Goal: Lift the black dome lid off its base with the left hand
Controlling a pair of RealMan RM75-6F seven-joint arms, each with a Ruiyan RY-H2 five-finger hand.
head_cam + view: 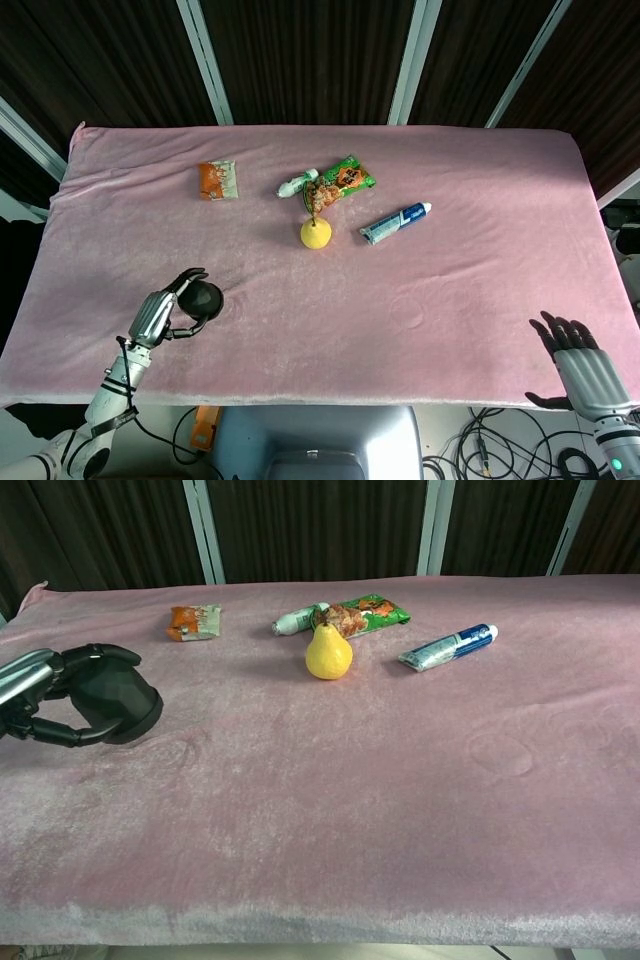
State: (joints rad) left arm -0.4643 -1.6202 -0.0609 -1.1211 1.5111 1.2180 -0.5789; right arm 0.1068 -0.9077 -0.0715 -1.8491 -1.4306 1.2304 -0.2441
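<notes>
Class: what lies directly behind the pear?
Behind the pear lie a green snack packet and a small white tube. The pear covers part of the packet's near edge.

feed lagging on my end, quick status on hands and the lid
Left hand grips black dome lid, low over the pink cloth. Right hand open at table's edge, holding nothing. No base visible. Pear and packets well clear.

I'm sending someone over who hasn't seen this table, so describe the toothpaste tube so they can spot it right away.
On the pink cloth-covered table, look to the cluster of small items near the far middle. Just right of the yellow pear lies the toothpaste tube, flat and angled, its white cap pointing toward the far right. It is the only blue and white item; its neighbours are the pear and a green snack packet.
</notes>
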